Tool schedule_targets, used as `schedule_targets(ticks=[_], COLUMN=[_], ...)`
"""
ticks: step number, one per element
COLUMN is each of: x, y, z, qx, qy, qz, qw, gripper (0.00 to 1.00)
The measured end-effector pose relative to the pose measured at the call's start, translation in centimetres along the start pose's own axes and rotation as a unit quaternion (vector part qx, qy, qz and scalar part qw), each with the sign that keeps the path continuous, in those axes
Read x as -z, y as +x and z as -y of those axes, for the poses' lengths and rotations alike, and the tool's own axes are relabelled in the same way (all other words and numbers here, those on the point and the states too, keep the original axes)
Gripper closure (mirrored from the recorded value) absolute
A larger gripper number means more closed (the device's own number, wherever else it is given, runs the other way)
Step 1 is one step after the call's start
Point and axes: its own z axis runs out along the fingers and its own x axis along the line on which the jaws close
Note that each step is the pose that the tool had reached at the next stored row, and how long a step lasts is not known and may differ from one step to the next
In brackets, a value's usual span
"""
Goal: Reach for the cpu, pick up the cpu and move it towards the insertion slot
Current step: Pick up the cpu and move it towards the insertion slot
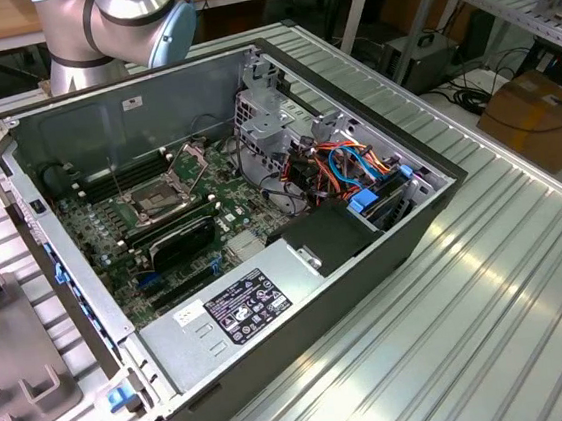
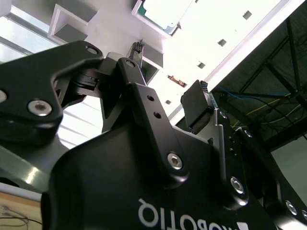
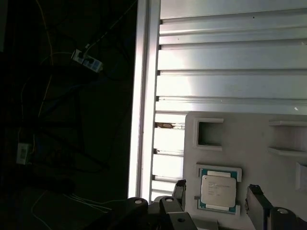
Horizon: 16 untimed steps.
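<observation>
Silver-tan and flat, the cpu [image 3: 218, 190] lies in a teal-edged square recess of a pale grey holder plate [image 3: 268, 148], which rests on the ribbed metal bench [image 3: 230, 72]. In the first wrist view the gripper [image 3: 217, 188] is centred over the chip, its two black fingers [image 3: 180, 191] spread wide with one on either side of the recess. They are clear of the chip's edges and hold nothing (how high they hang above the plate I cannot tell). Beside the chip's seat the plate has another, empty square pocket [image 3: 209, 133].

The second wrist view looks along the gripper [image 2: 169, 72] body towards the same plate, where a corner of the cpu [image 2: 163, 12] with its teal rim shows beyond the parted fingertips.

In the exterior view the arm [image 1: 111, 27] rises behind an open computer case [image 1: 367, 262] on the bench. Inside the case lies the green motherboard [image 1: 113, 238] with its metal-framed socket [image 1: 159, 198] and a bundle of coloured cables [image 1: 347, 168].
</observation>
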Motion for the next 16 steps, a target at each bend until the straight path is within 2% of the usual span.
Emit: schedule_targets(ticks=[7, 10, 13, 16], x=[-0.1, -0.33, -1.2, -1.67], y=[0.0, 0.01, 0.0, -0.05], z=[0.03, 0.27, 0.47, 0.62], qx=[0.0, 0.0, 0.0, 0.0], qy=[0.0, -0.0003, -0.0004, -0.0004], qz=[0.0001, 0.0001, 0.0, 0.0], qw=[1.0, 1.0, 1.0, 1.0], gripper=[0.4, 0.4, 0.4, 0.4])
